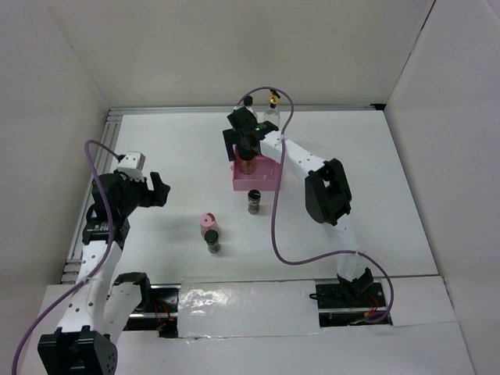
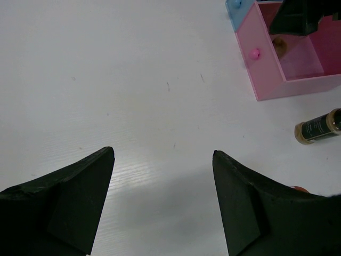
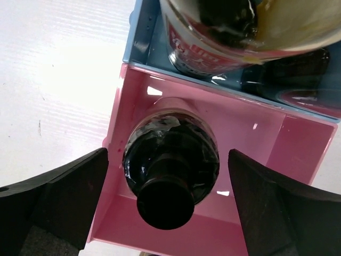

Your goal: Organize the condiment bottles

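My right claw hangs spread wide over the pink tray, one finger on each side of the black-capped tall bottle standing inside it, not touching. My left claw is wide too, gripping nothing, over the tabletop left of the pink tray. The black-lidded jar stands just on the tray's near side, and the pink-lidded jar is further near-left.

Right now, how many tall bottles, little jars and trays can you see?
Tall bottles: 3
Black-lidded jars: 2
Pink-lidded jars: 1
Trays, pink and blue: 2
Total: 8
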Robot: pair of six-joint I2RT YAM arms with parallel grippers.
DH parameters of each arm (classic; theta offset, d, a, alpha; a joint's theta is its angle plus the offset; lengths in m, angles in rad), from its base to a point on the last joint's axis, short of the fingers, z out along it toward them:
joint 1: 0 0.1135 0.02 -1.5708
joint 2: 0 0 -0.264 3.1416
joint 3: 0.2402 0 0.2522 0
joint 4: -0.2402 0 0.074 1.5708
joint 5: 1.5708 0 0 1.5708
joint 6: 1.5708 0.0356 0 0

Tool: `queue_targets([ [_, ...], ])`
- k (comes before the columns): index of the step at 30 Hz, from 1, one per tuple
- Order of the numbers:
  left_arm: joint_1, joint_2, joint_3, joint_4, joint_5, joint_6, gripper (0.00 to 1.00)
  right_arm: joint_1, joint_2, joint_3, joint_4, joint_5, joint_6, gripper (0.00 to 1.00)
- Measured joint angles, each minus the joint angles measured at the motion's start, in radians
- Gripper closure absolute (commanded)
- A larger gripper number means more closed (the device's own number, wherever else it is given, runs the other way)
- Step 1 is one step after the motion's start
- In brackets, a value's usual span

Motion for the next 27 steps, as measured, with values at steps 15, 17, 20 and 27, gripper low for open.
queue_targets([
  [15, 0.000, -0.008, 0.000, 0.000, 0.035, 0.002, 0.11, 0.123, -0.332, -0.274, -0.002, 0.056, -0.086, 0.48],
  [17, 0.000, -0.014, 0.000, 0.000, 0.038, 0.002, 0.12, 0.181, -0.433, -0.339, 0.013, 0.044, -0.114, 0.58],
  [20, 0.000, -0.023, 0.000, -0.002, 0.037, 0.002, 0.12, 0.269, -0.504, -0.357, 0.043, 0.002, -0.137, 0.09],
  [27, 0.002, -0.054, 0.000, -0.044, 0.005, -0.003, 0.13, 0.457, -0.393, -0.315, 0.060, -0.079, -0.154, 0.00],
])
